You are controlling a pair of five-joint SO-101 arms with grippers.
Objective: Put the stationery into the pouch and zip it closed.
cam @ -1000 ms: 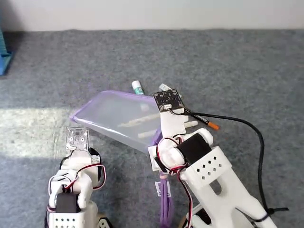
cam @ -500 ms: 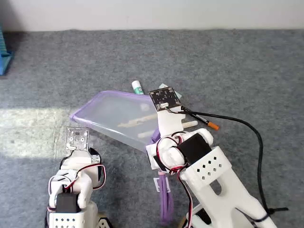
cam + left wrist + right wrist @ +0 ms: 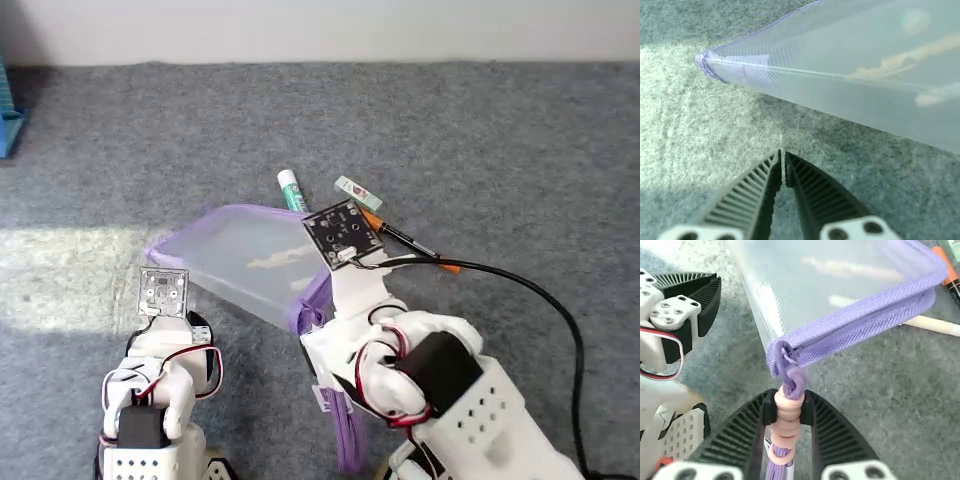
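A translucent purple-edged pouch (image 3: 235,250) (image 3: 850,75) (image 3: 830,285) lies mid-table with pale stationery (image 3: 280,262) showing through it. My right gripper (image 3: 788,402) is shut on the pink-beaded zipper pull (image 3: 787,412) at the pouch's near right corner (image 3: 312,300). Beyond the pouch lie a green-and-white glue stick (image 3: 291,189), a small green eraser (image 3: 357,191) and an orange-tipped black pen (image 3: 410,240) (image 3: 947,270). A white stick (image 3: 935,326) lies beside the zipper edge. My left gripper (image 3: 783,167) is shut and empty, just short of the pouch's left corner (image 3: 707,65).
A black cable (image 3: 540,290) runs from the right arm across the grey carpet. A blue object (image 3: 8,125) sits at the far left edge. A purple strap (image 3: 345,440) trails from the pull toward the arm bases. The left arm (image 3: 160,380) rests at the near left.
The right arm drew back and left with the zipper pull, dragging the pouch's near corner along. The eraser and pen now lie uncovered. The left arm stayed still.
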